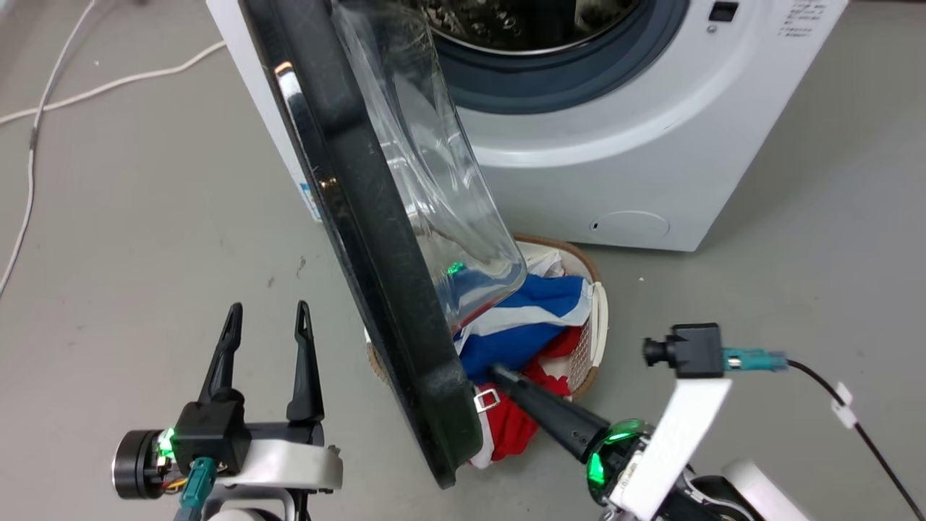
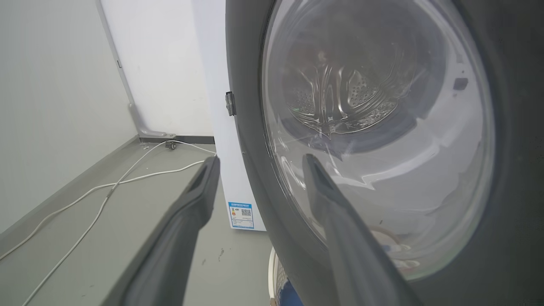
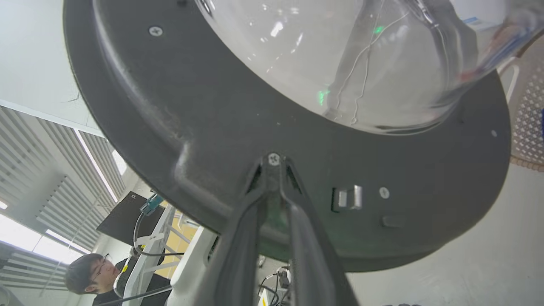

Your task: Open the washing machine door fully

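The white washing machine point(image 1: 615, 159) stands at the top, its steel drum showing. The washing machine door point(image 1: 376, 239) is swung out toward me and shows edge-on, a black rim with a clear glass bowl point(image 1: 434, 166). My right gripper point(image 1: 500, 373) is shut, its tips just off the door's inner face near the metal latch point(image 1: 486, 399). In the right wrist view the joined fingertips point(image 3: 274, 165) are in front of the black inner rim point(image 3: 170, 106) below the bowl. My left gripper point(image 1: 268, 329) is open and holds nothing, left of the door and apart from it. In the left wrist view it point(image 2: 260, 160) faces the door's outer side point(image 2: 510, 170).
A laundry basket point(image 1: 597, 318) with blue, white and red clothes sits on the floor under the door. White cables point(image 1: 108, 83) run over the grey floor at the left. A wall point(image 2: 51, 85) stands left of the machine. A person point(image 3: 85, 272) sits behind me.
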Robot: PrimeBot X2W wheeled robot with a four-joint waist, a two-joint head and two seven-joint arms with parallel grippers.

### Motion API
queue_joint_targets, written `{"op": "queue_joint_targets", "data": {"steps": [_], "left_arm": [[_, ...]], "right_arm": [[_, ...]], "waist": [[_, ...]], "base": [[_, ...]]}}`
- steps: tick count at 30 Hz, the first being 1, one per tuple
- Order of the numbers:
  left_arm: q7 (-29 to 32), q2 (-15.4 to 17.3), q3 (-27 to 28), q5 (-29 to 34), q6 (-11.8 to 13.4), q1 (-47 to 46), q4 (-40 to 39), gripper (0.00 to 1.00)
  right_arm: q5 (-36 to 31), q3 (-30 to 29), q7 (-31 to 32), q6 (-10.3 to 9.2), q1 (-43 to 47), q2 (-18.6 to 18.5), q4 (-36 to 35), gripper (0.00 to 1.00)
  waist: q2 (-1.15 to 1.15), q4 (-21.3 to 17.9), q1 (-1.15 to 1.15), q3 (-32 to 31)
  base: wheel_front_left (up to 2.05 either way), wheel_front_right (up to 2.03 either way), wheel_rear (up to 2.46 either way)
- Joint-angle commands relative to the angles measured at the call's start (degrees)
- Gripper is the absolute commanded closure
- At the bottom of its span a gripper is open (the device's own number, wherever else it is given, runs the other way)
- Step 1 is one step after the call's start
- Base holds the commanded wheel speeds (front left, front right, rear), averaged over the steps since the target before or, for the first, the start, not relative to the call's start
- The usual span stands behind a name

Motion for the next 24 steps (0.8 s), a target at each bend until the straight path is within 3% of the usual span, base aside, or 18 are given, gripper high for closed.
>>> {"op": "queue_joint_targets", "data": {"steps": [1, 8, 14, 19, 24], "left_arm": [[-0.1, 0.0, 0.2, 0.2, -0.1, 1.1, 0.1, 0.00], [-0.1, 0.0, 1.1, 0.5, -0.4, 3.1, 0.4, 0.00], [-0.1, 0.0, 2.0, 0.7, -0.6, 4.8, 0.3, 0.00], [-0.1, 0.0, 2.7, 0.9, -0.8, 6.0, 0.1, 0.00], [-0.1, 0.0, 2.9, 0.9, -1.0, 6.5, -0.1, 0.00]], "right_arm": [[-0.9, -0.4, -2.2, 0.17, 0.9, -0.4, -0.1, 0.00], [-5.7, -2.6, -15.0, 0.17, 2.5, -3.1, -2.4, 0.00], [-17.8, -6.4, -28.3, 0.16, 3.3, -5.5, 0.6, 0.00], [-31.1, -15.6, -30.0, 0.15, 4.8, -2.2, 1.6, 0.00], [-50.2, -25.4, -30.0, 0.15, 8.2, 2.7, -1.9, 0.00]], "waist": [[0.00, -0.8, 0.01, -1.3], [0.00, -2.4, 0.01, -4.7], [0.00, -3.3, 0.01, -7.0], [0.00, -3.8, 0.01, -8.2], [0.00, -3.9, 0.01, -8.9]], "base": [[0.00, 0.00, 0.00], [0.00, 0.00, 0.00], [0.00, 0.00, 0.00], [0.00, 0.00, 0.00], [0.00, 0.00, 0.00]]}}
